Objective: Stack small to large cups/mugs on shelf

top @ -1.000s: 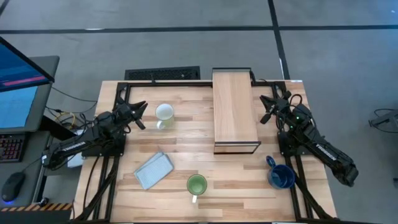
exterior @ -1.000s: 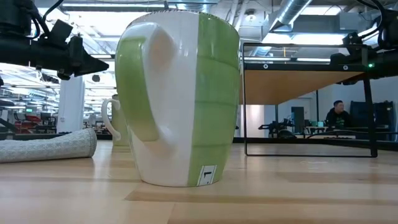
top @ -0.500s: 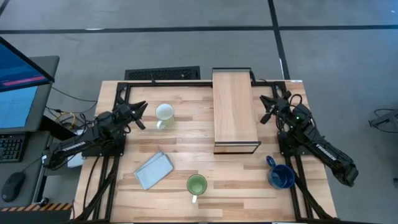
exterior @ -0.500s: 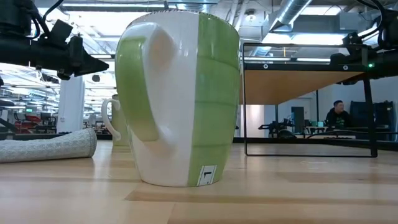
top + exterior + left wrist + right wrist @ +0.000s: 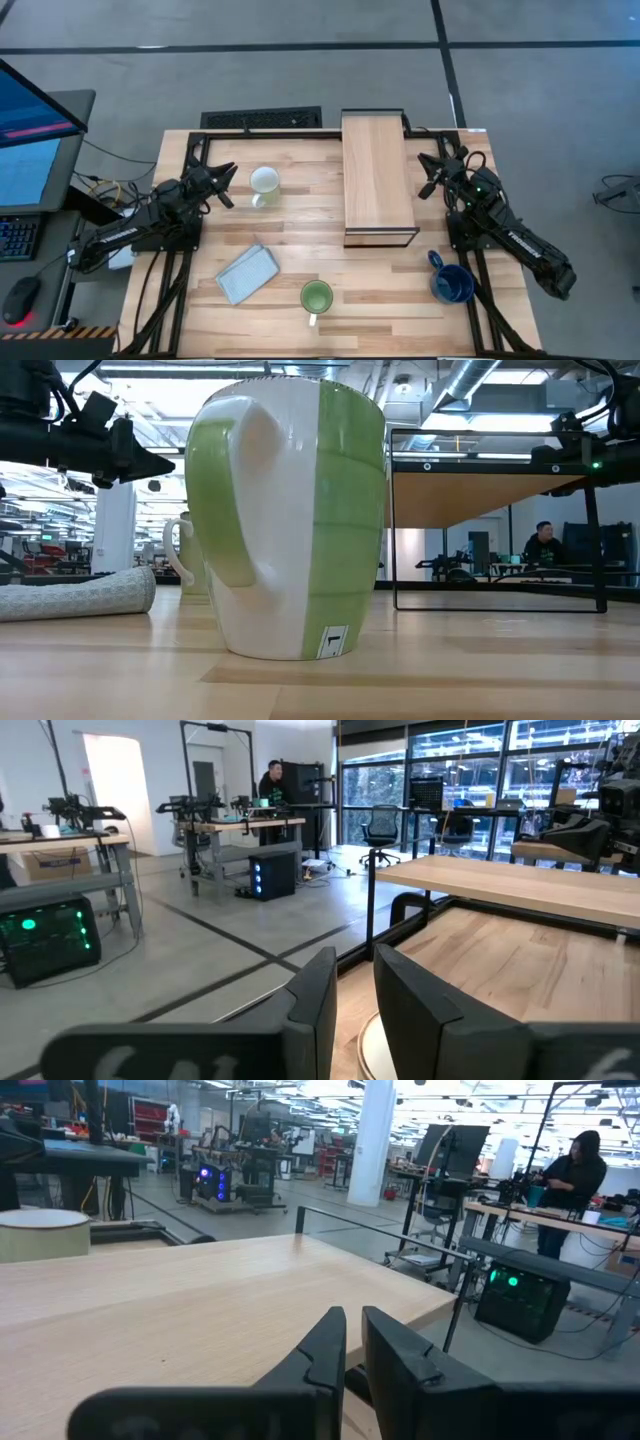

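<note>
Presently both grippers, left and right, fingers slightly open on nothing, flank the shelf; white mug left of centre.

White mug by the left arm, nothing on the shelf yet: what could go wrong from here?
1. The left gripper hangs right beside the white mug with fingers slightly open; dropping in like that may knock it over.
2. The blue mug sits near the right arm's base, an awkward reach.
3. The shelf top is narrow; a mug set off-centre might tip.

Grey floor, big windows, workbenches, white column.
</note>
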### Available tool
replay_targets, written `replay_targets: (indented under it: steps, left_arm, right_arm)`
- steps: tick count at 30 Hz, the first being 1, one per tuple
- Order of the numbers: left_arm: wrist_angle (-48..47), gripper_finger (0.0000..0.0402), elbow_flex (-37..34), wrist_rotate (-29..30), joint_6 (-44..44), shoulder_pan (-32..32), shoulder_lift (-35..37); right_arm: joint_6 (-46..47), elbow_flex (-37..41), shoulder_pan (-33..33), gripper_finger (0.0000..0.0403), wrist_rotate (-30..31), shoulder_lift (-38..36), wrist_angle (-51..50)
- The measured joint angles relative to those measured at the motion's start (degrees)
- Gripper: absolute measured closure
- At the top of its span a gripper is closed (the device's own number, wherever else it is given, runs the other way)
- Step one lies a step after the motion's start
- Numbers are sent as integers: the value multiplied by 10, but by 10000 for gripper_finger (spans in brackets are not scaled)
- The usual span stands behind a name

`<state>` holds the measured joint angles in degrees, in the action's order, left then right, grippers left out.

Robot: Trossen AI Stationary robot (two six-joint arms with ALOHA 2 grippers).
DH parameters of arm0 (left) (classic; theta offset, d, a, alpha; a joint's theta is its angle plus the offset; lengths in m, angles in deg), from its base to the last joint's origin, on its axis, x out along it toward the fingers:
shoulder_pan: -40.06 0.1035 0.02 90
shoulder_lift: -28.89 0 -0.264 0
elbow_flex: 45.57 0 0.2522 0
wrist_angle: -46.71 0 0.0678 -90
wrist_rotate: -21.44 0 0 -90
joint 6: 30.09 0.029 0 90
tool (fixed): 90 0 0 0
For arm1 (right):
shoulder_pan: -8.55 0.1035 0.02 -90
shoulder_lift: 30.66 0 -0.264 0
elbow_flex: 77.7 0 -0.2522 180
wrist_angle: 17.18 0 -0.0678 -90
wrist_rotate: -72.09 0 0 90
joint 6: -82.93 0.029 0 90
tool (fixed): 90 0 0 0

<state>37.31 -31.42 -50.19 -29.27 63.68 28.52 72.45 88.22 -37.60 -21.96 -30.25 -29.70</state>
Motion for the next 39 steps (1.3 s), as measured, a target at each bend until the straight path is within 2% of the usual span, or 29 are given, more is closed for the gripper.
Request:
replay_targets:
  steps: [39]
  left_arm:
    - [0, 339, 0, 0, -5, 0, 0]
  right_arm:
    - [0, 0, 0, 343, 0, 0, 0]
